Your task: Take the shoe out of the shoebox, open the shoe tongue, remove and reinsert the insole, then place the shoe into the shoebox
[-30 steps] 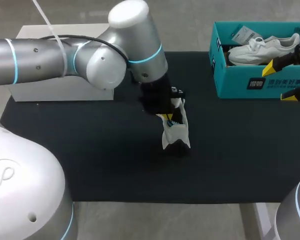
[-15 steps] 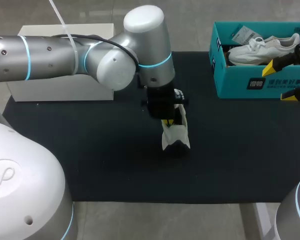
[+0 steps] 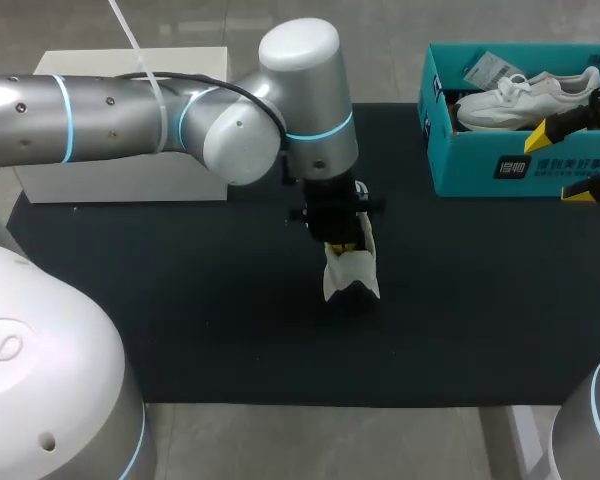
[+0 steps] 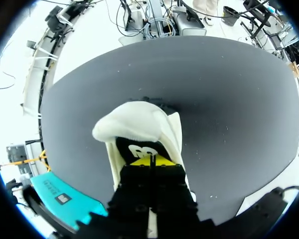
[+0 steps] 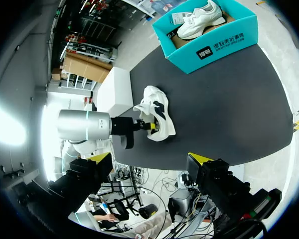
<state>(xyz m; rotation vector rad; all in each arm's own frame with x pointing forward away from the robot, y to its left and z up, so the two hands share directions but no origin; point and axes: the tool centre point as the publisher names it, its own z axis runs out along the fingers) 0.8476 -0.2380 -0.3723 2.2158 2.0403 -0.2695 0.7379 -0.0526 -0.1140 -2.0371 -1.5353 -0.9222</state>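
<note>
- One step looks done, I'd say: the teal shoebox (image 3: 480,172) sits at the mat's far right corner with another white sneaker (image 3: 520,98) in it.
- The white shoe (image 3: 352,274), dark inside, is out mid-mat. Insole work and reboxing are left.
- Left gripper (image 4: 150,160) is down in its opening, tips pinched narrow. Can't tell on what.
- Right gripper (image 3: 572,162) hangs wide by the box.

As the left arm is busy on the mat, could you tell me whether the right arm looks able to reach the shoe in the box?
Probably yes: the right gripper hangs by the open shoebox, fingers open, and the white shoe lies uncovered inside, with nothing between them.
</note>
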